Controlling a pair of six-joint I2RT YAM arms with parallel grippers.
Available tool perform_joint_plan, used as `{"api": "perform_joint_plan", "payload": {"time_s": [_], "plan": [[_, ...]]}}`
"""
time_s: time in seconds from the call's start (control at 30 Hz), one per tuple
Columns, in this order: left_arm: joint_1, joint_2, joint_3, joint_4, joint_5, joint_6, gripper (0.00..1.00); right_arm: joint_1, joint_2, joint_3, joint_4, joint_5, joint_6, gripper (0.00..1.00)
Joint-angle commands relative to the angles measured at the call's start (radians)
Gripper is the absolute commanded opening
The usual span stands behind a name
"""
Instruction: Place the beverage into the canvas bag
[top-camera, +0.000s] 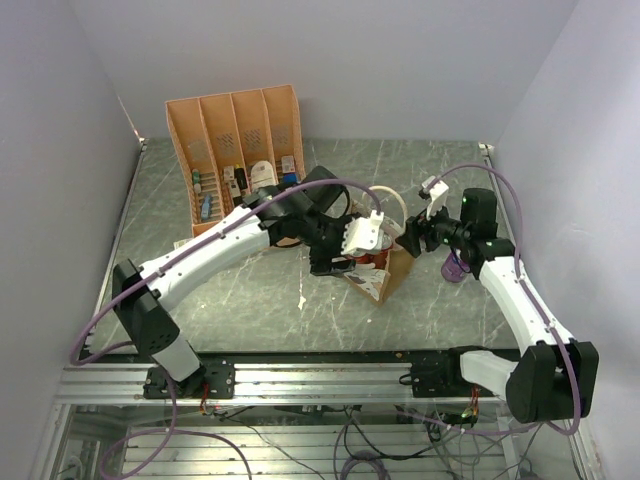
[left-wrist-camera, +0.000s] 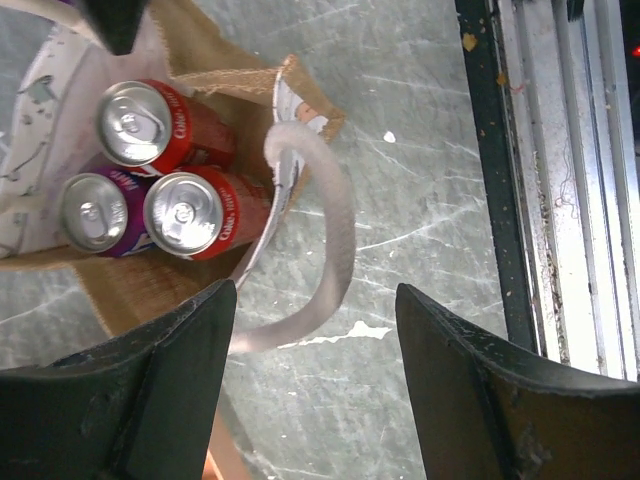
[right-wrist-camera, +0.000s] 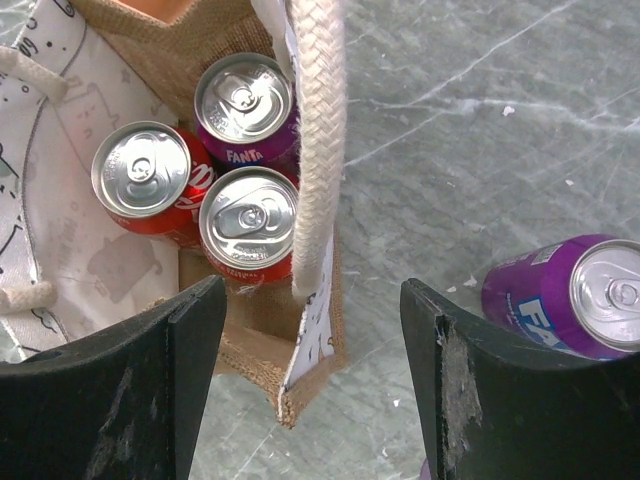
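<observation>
three cans (right-wrist-camera: 245, 225) in the canvas bag (right-wrist-camera: 255, 345); a purple fanta can (right-wrist-camera: 575, 295) stands on the bench (right-wrist-camera: 480, 120) just beside it. left jaws and right jaws apart, empty, over the bag; i'd use right, seemingly nearer.

A grey-green, marble-veined tabletop (top-camera: 200, 300) carries an orange slotted organiser tray (top-camera: 235, 150) standing at its back left, near the rear wall. Near the middle stands a small boxy tan-brown canvas bag (top-camera: 388, 278) with cream rope handles. Just to its right, apart from it, a purple soda can (top-camera: 455, 268) stands upright on the bare surface. A small white fleck (top-camera: 302, 300) lies on the tabletop in front of the bag, toward the left.
</observation>
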Motion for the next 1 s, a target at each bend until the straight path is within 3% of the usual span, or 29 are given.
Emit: {"api": "perform_joint_plan", "payload": {"time_s": [0.0,0.13,0.33,0.5,0.6,0.97], "plan": [[-0.023,0.021,-0.026,0.015,0.065,0.050,0.73,-0.001,0.014,0.038,-0.003,-0.001,-0.001,0.70],[-0.031,0.015,-0.059,0.034,0.094,0.059,0.66,0.003,0.038,0.075,-0.081,0.012,-0.042,0.68],[-0.049,0.010,-0.098,-0.017,0.129,0.124,0.47,0.003,0.077,0.113,-0.230,-0.016,-0.131,0.65],[-0.060,0.038,-0.063,-0.088,0.162,0.160,0.19,0.004,0.069,0.143,-0.315,0.040,-0.188,0.64],[-0.061,0.043,-0.053,-0.104,0.178,0.174,0.08,0.002,0.057,0.164,-0.331,0.109,-0.203,0.63],[-0.063,0.001,-0.145,-0.083,0.147,0.213,0.07,0.001,0.106,0.250,-0.447,0.207,-0.324,0.61]]}}
